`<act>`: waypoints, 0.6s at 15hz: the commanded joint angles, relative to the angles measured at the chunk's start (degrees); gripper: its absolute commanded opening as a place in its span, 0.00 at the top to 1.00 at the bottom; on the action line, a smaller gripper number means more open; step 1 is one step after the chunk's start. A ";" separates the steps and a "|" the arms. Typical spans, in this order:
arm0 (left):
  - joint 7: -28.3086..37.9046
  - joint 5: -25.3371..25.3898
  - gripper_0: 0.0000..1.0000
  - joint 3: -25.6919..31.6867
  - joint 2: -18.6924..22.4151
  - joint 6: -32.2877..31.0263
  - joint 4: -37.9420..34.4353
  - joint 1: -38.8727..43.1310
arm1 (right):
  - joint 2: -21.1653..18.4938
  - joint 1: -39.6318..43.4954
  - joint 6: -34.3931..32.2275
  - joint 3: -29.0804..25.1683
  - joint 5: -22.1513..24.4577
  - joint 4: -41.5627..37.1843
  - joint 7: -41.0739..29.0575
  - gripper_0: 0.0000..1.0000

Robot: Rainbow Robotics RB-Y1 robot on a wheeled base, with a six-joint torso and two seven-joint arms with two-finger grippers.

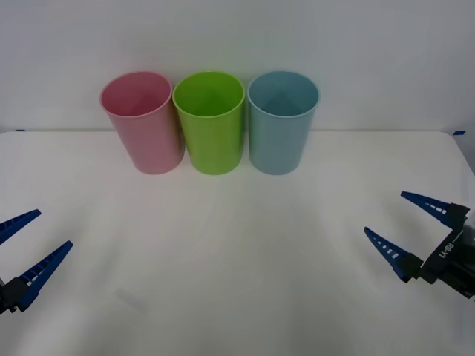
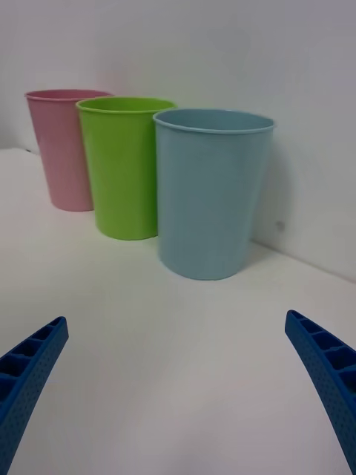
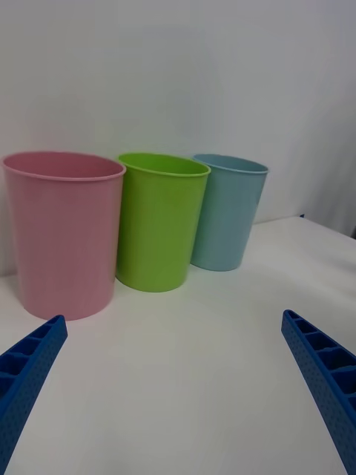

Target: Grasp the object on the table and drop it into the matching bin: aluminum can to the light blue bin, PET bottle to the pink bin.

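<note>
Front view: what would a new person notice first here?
Three tall cups stand in a row at the back of the white table: the pink bin on the left, a green bin in the middle, the light blue bin on the right. Open blue claws wait at both near corners: left claw, right claw.

The tall pink plastic cup-shaped bin [image 1: 141, 122] and the tall light blue plastic cup-shaped bin [image 1: 281, 122] stand upright at the white worktop's [image 1: 237, 282] far edge.

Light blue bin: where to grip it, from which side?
Probably the rim wall on its robot-right side, pinched from above by the open right gripper, one finger inside. The light blue bin stands upright, mouth open, and the lime green bin crowds its other side, so straddling the body looks tight.
</note>
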 commanded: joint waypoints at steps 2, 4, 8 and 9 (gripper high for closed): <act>0.00 0.00 0.00 0.00 0.00 0.00 0.00 0.00 | 0.09 4.78 -6.64 -3.57 -2.27 -0.06 1.30 0.00; 0.00 0.00 0.00 0.00 0.00 0.00 0.00 0.00 | 0.09 6.71 -7.69 -4.62 -3.23 0.03 1.74 0.00; 0.00 0.00 0.00 0.00 0.00 0.00 0.00 0.00 | 0.09 10.49 -9.36 -6.73 -3.85 0.03 2.27 0.00; 0.00 0.00 0.00 0.00 0.00 0.00 0.00 0.00 | 0.01 11.20 -9.71 -7.17 -3.85 0.03 2.27 0.00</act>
